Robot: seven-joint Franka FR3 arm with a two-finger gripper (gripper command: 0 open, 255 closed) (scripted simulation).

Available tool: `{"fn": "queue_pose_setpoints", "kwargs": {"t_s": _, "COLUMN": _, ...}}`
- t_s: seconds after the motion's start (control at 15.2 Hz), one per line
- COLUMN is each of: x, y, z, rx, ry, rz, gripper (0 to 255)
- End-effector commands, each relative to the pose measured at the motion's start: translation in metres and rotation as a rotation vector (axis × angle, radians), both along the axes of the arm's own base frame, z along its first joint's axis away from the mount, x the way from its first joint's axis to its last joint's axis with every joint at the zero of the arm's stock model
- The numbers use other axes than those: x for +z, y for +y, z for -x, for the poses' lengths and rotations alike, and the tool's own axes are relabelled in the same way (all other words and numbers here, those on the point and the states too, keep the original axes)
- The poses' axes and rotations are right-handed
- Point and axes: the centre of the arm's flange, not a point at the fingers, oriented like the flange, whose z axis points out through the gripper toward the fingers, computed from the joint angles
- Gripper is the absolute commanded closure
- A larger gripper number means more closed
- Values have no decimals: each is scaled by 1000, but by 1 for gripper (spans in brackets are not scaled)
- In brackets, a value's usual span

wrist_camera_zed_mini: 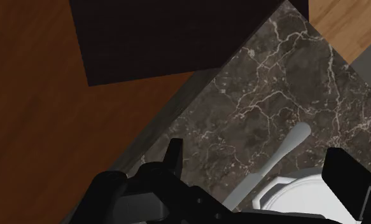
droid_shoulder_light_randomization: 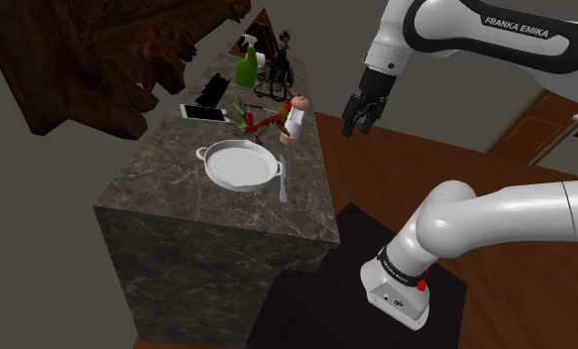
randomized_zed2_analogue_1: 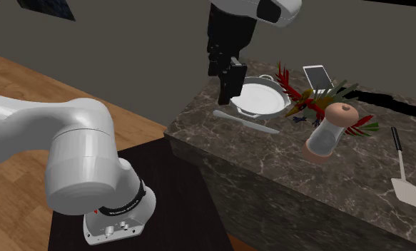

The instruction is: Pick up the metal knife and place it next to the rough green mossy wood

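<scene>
1. Knife (droid_shoulder_light_randomization: 284, 181): a pale, slim piece lying flat on the counter (droid_shoulder_light_randomization: 177, 193), just beside the round pan (droid_shoulder_light_randomization: 239, 164), on the side nearer the arm.
2. The fingers (wrist_camera_zed_mini: 343, 178) are spread wide with nothing between them, raised off the counter's edge.
3. Move over the knife's end that lies clear of the pan's rim.
4. Straddle it crosswise.
5. Descend almost to the marble before closing, since it lies so low.

The counter (droid_shoulder_light_randomization: 232, 210) is dark brown stone with thin white veins. Next to the pale grey pan (droid_shoulder_light_randomization: 239, 164) lies a light grey knife (droid_shoulder_light_randomization: 284, 182), and beyond the pan stands a bright green bottle (droid_shoulder_light_randomization: 245, 68).
</scene>
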Motion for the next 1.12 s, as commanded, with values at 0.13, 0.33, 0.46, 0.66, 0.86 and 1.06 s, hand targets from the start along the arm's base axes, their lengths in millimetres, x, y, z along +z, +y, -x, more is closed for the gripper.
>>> {"fn": "queue_pose_setpoints", "kwargs": {"t_s": 0.13, "x": -18, "y": 22, "z": -2, "rx": -76, "ry": -8, "rz": 27, "gripper": 0}}
{"fn": "queue_pose_setpoints", "kwargs": {"t_s": 0.33, "x": -45, "y": 53, "z": -8, "rx": -190, "ry": -19, "rz": 68, "gripper": 0}}
{"fn": "queue_pose_setpoints", "kwargs": {"t_s": 0.46, "x": -64, "y": 73, "z": -15, "rx": -266, "ry": -27, "rz": 95, "gripper": 0}}
{"fn": "queue_pose_setpoints", "kwargs": {"t_s": 0.66, "x": -94, "y": 101, "z": -27, "rx": -380, "ry": -38, "rz": 136, "gripper": 0}}
{"fn": "queue_pose_setpoints", "kwargs": {"t_s": 0.86, "x": -124, "y": 125, "z": -43, "rx": -494, "ry": -50, "rz": 177, "gripper": 0}}
{"fn": "queue_pose_setpoints", "kwargs": {"t_s": 1.06, "x": -155, "y": 147, "z": -61, "rx": -608, "ry": -61, "rz": 218, "gripper": 0}}
